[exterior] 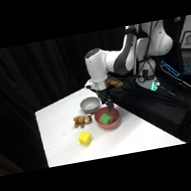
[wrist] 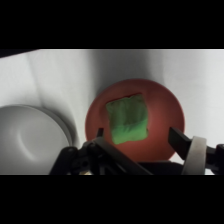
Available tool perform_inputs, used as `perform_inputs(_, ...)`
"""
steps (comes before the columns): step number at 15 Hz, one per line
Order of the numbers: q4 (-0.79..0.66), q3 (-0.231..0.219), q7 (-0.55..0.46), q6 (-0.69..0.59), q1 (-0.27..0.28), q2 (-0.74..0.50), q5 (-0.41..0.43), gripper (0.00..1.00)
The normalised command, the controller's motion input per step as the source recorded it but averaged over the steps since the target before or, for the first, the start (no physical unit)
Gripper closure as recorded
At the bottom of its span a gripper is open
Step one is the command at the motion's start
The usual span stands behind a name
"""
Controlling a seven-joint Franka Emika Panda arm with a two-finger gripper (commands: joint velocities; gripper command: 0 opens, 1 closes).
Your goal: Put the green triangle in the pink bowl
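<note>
Fingers (wrist: 177, 139) spread apart | green triangle (wrist: 127, 120) lying inside pink bowl (wrist: 167, 102)

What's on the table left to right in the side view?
Brown toy → yellow cube → grey bowl → pink bowl holding the green triangle, gripper above it.
</note>
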Motion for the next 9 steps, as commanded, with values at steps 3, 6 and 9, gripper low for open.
perform_inputs(3,0.10,0.030,0.01,-0.45,0.024,-0.37,0.047,0.00)
perform_inputs(6,0.16,0.034,0.05,-0.42,0.003,-0.29,0.039,0.00)
perform_inputs(9,0.20,0.042,0.06,-0.39,-0.005,-0.23,0.052,0.00)
